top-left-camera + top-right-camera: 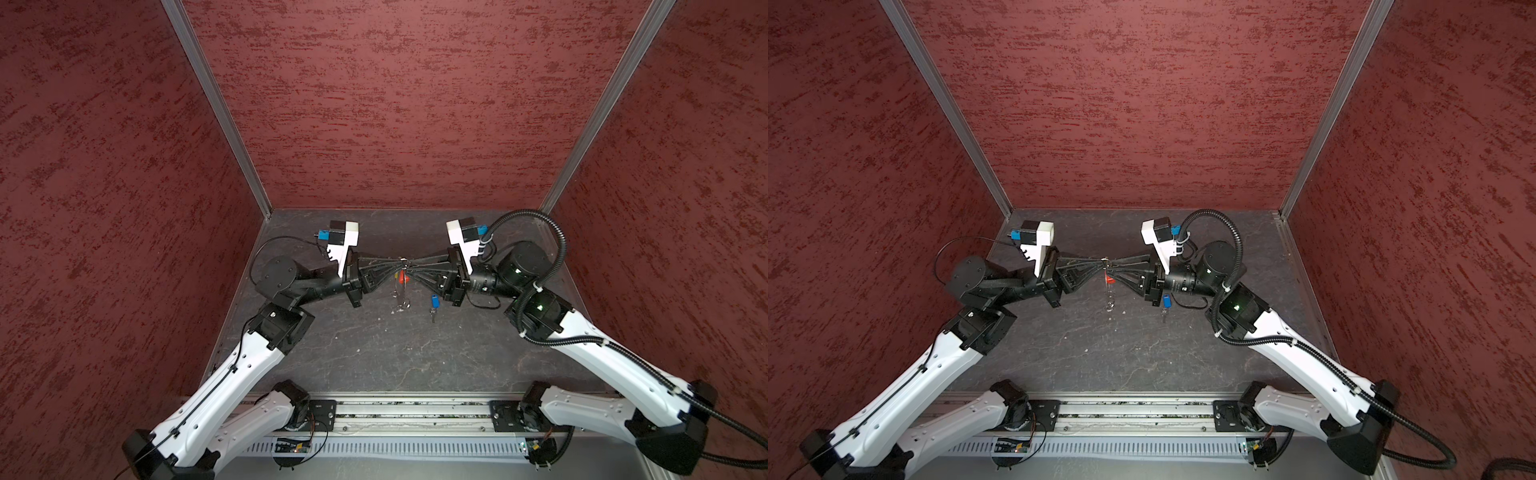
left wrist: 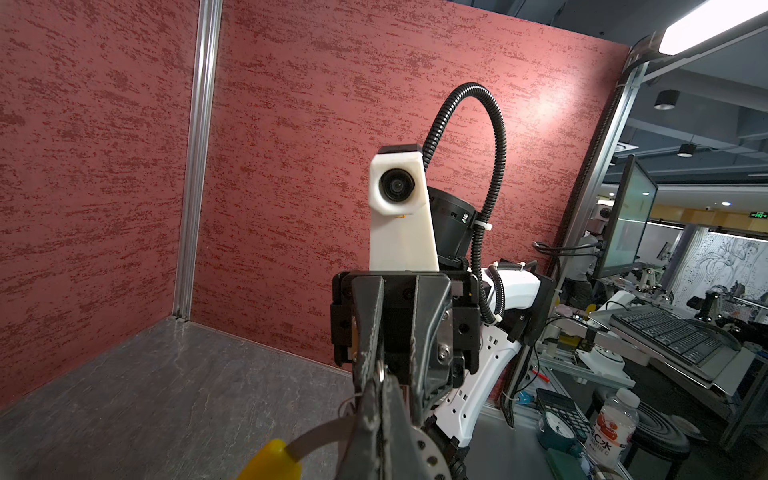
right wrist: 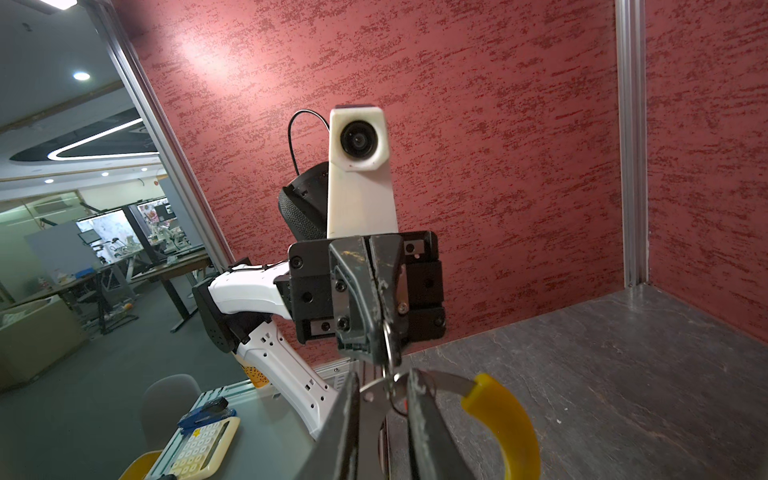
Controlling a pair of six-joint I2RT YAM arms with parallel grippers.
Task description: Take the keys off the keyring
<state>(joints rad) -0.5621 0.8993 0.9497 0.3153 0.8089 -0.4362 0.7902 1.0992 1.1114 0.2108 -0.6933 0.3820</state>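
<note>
The left hand is clamped on a small split ring of the keyring, held above the table. Just below the fingertips the red key hangs, long axis vertical, equally near both hands. The right hand meets the left tip to tip, its fingers narrowly apart around the ring. Whether they grip it I cannot tell. The blue key lies on the table below, off the ring.

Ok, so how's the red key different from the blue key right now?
The red key hangs in the air under the raised keyring; the blue key lies flat on the table, apart from the ring. The red key's head is red plastic, the blue key's is blue. Both are small keys with a coloured plastic head.
</note>
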